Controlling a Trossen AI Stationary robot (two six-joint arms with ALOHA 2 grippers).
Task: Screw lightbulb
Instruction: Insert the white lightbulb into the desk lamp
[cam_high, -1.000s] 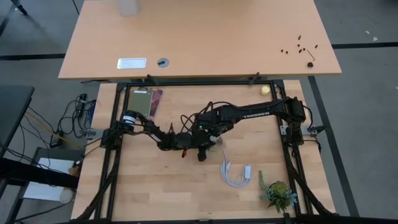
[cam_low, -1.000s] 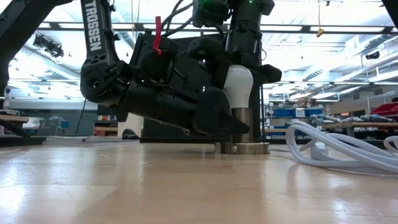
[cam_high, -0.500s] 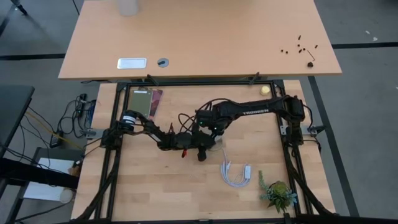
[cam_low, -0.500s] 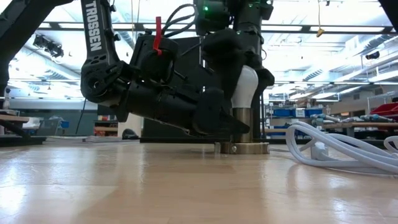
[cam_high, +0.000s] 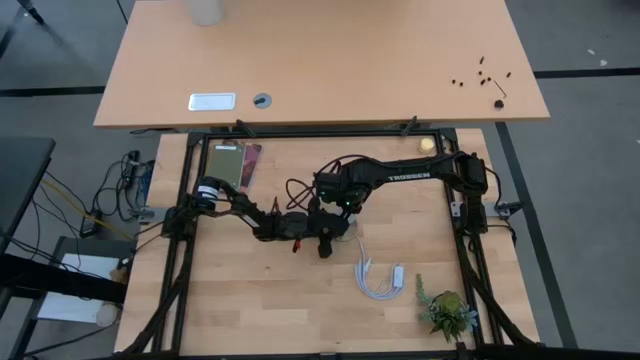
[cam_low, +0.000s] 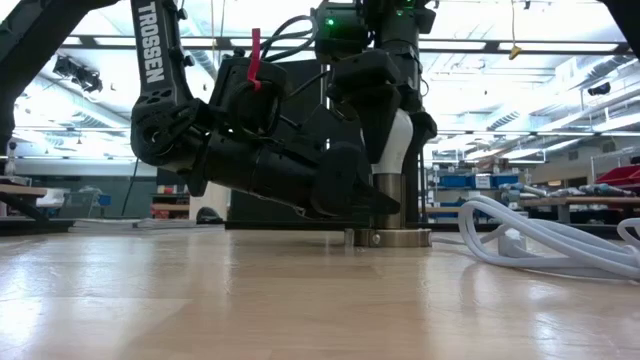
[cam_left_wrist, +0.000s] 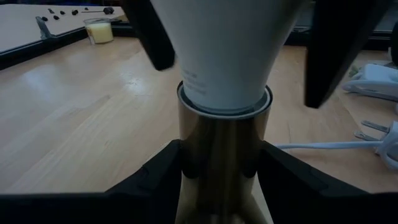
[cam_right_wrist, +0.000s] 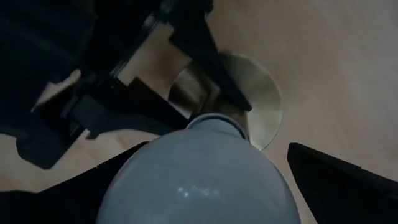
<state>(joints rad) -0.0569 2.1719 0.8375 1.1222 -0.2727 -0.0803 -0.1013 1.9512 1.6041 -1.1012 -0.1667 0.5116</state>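
Frosted white lightbulb (cam_low: 398, 140) seated in brass socket post (cam_left_wrist: 221, 158), mid-counter. Left pincer (cam_left_wrist: 217, 163) clamped on post. Right pincer (cam_right_wrist: 205, 186) apart, straddling bulb. You: regrip squarely, twist gently, avoid cross-threading.

Bright ceiling lights (cam_low: 560, 60) — distant shelving (cam_low: 470, 182)

We see both dark arms crowding the frosted-white bulb (cam_low: 398, 140) on its brass socket post (cam_low: 388, 205) — open wooden tabletop (cam_high: 260, 300) lies in front; the coiled white cable (cam_high: 380, 280) blocks one side.
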